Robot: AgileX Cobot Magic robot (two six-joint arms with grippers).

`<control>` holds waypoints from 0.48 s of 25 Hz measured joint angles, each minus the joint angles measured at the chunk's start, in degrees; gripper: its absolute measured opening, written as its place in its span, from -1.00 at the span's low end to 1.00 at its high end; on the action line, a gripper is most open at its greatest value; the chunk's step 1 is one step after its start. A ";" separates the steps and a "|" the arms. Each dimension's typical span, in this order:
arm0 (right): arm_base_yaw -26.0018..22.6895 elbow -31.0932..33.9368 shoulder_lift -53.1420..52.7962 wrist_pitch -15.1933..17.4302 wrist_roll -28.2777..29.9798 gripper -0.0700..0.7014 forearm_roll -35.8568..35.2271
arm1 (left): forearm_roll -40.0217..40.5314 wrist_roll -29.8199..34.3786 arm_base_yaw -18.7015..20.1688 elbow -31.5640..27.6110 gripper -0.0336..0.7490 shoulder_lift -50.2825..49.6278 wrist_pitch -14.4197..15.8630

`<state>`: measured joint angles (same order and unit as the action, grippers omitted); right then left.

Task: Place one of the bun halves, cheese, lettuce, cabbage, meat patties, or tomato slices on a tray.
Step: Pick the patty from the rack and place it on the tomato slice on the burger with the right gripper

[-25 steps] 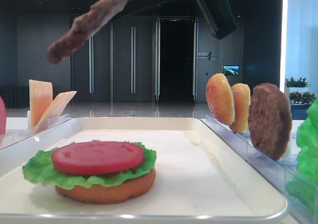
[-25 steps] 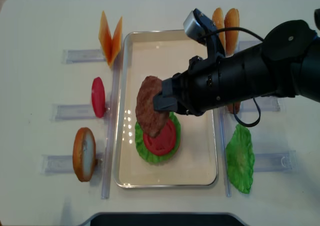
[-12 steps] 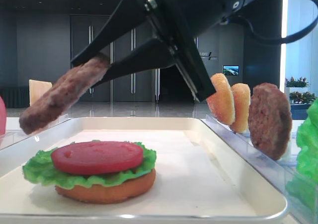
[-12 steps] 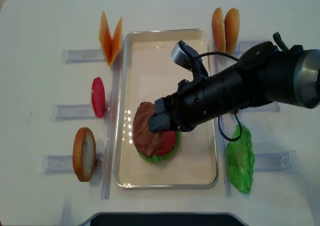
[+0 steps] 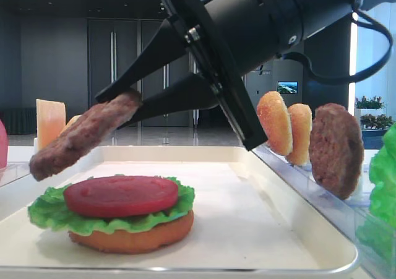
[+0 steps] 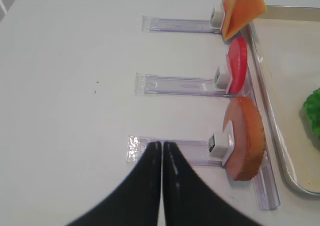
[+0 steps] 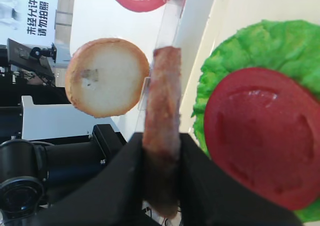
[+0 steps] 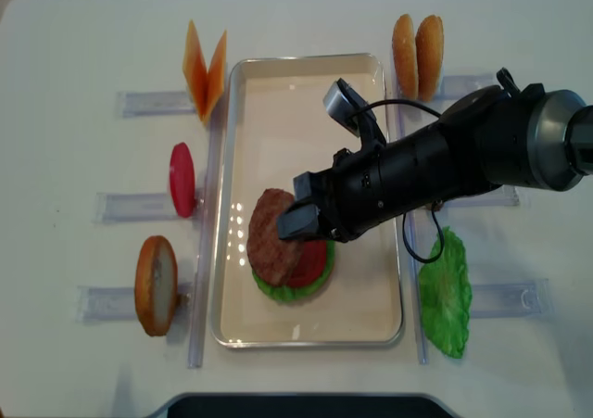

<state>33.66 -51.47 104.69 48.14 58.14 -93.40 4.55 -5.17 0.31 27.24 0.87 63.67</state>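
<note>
My right gripper [image 8: 301,219] is shut on a brown meat patty [image 8: 271,237], pinching its edge. The patty [image 5: 83,133] hangs tilted, its low end just above the left side of a stack and apart from it. That stack is a tomato slice [image 5: 120,195] on lettuce [image 5: 49,214] on a bun half [image 5: 133,236]. It lies in the near part of the cream-white tray [image 8: 306,75]. In the right wrist view the patty [image 7: 162,95] is edge-on between the black fingers [image 7: 132,158]. My left gripper [image 6: 162,145] is shut and empty over the table, left of the tray.
Clear racks flank the tray. On the left stand cheese slices [image 8: 205,66], a tomato slice [image 8: 182,179] and a bun half [image 8: 156,285]. On the right stand two bun halves [image 8: 417,44], a darker patty [image 5: 336,149] and a lettuce leaf [image 8: 445,293].
My right gripper has come down and toward the near end of the tray with the patty, from high above the tray to just over the stack.
</note>
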 joint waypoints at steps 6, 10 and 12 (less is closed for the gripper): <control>-1.10 0.00 1.60 1.19 0.25 -0.40 -0.55 | 0.00 0.00 0.00 0.00 -0.91 0.00 0.00; -1.71 -0.05 2.25 1.76 0.30 -0.40 -0.67 | 0.00 0.00 0.00 0.00 -0.91 0.00 0.00; -1.91 -0.05 2.32 1.82 0.30 -0.40 -0.67 | 0.00 0.00 0.00 0.00 -0.91 0.00 0.00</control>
<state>31.76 -51.52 107.00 49.96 58.45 -94.06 4.55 -5.17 0.31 27.24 0.87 63.67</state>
